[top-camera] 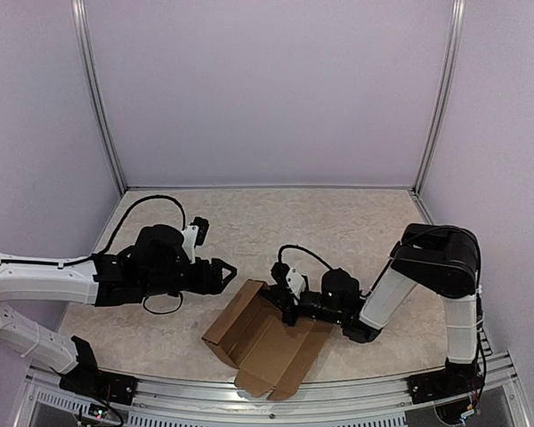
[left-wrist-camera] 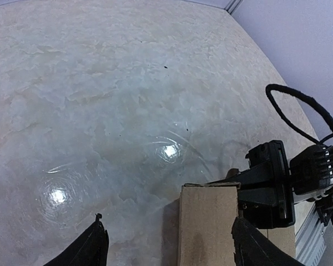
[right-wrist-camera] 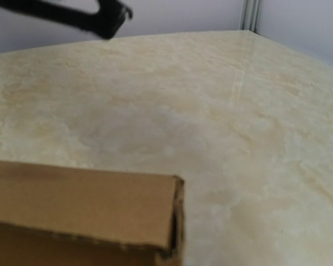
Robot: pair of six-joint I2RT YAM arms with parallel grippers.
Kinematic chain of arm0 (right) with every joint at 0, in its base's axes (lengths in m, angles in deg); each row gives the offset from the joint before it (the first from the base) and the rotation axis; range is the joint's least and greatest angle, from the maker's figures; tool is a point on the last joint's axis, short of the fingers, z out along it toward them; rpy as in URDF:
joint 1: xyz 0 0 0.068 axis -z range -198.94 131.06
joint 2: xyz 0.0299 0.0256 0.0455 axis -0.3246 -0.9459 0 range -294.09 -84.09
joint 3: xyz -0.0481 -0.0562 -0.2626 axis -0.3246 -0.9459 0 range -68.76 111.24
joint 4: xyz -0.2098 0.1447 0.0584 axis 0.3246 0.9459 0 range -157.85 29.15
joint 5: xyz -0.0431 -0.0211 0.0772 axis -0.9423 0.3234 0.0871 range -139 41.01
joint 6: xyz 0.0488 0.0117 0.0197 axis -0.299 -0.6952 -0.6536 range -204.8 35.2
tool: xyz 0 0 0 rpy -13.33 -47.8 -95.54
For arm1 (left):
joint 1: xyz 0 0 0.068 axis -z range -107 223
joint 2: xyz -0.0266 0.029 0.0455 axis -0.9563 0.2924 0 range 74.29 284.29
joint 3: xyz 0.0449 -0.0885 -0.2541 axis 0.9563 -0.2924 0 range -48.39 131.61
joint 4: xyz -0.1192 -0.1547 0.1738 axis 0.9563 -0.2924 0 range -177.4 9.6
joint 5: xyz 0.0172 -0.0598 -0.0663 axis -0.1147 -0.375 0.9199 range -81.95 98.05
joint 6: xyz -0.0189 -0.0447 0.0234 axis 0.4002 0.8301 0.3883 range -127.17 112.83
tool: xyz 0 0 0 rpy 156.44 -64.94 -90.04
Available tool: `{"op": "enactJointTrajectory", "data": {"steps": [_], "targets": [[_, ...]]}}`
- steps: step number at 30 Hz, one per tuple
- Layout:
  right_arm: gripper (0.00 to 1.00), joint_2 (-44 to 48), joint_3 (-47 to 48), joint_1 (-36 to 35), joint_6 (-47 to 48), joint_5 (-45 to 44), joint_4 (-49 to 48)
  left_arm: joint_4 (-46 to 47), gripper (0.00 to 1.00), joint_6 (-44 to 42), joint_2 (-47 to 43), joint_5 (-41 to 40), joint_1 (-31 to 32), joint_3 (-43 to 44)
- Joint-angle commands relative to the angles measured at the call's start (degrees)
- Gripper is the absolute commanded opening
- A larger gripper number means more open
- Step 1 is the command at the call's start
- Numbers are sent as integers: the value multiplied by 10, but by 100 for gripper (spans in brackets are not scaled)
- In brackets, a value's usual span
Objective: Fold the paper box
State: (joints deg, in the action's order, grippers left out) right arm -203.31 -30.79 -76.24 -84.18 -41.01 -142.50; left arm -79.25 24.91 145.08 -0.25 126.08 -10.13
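The paper box [top-camera: 267, 342] is plain brown cardboard, matt, with a rough cut edge. The table [top-camera: 338, 222] has a pale marbled surface, smooth and glossy, with lamp reflections. The left tool [top-camera: 224, 271] looks like matt black plastic. The corner posts [top-camera: 98, 98] are silvery metal.

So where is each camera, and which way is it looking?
Top external: high behind the robot, looking down at the table; left arm, right arm and paper box show.
Left wrist: on the left arm, looking past its open fingers at the table, the paper box and the right arm.
Right wrist: on the right arm, looking low over the paper box across the table; own fingers unseen.
Shared: both wrist views show the paper box.
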Motion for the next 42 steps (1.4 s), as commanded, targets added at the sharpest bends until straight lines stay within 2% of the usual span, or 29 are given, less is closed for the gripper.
{"op": "enactJointTrajectory", "data": {"steps": [1,3,12,17,26,34,42], "targets": [[0,-33,-9,6,-4,-14,-143,35,73,11,36,70,-3,7],[0,-48,-10,6,-4,-15,-168,38,70,14,58,79,-2,14],[0,-60,-6,8,-5,-4,-170,33,59,16,141,112,6,56],[0,-58,-13,9,-5,-2,-170,29,56,17,168,117,7,73],[0,-56,-23,9,-2,4,-170,1,45,10,196,116,13,112],[13,-48,-41,9,11,-3,-170,-28,40,5,211,106,23,140],[18,-37,-54,9,19,-7,-170,-49,37,0,232,99,34,170]]}}
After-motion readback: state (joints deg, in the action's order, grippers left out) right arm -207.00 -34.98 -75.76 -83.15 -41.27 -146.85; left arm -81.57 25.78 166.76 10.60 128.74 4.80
